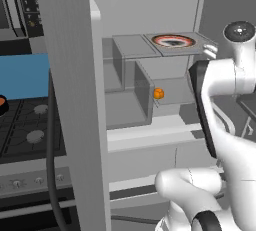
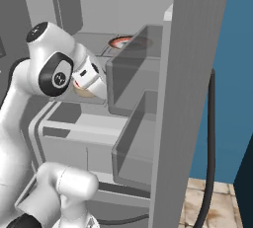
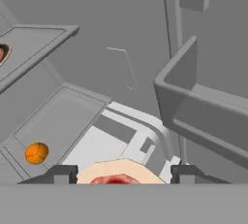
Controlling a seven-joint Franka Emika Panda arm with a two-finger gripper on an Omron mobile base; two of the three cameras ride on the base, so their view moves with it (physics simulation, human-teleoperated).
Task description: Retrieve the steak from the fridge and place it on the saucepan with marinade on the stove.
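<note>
- Left of the fridge (image 1: 70,100): stove (image 1: 30,125).
- On the fridge's top shelf: red-ringed plate, lying flat.
- 1 shelf lower: orange ball (image 1: 158,93).
- Rightmost, inside the fridge: gripper (image 3: 124,175), jaws clamped on a tan-rimmed red piece (image 3: 121,168).

a blue wall panel (image 1: 22,75) fills the left middle of the left base view, and the same blue wall shows at the right edge of the right base view. below it, in the lower right corner of the right base view, lies a patch of tan tiled floor (image 2: 217,207) with pale mottling. at the upper left of the left base view stands a dark appliance (image 1: 22,2) with a grey frame, set against the wall above the blue. a dark band runs along the top edge of both base views. the light is even and flat, with soft shading and no hard shadows anywhere.
</note>
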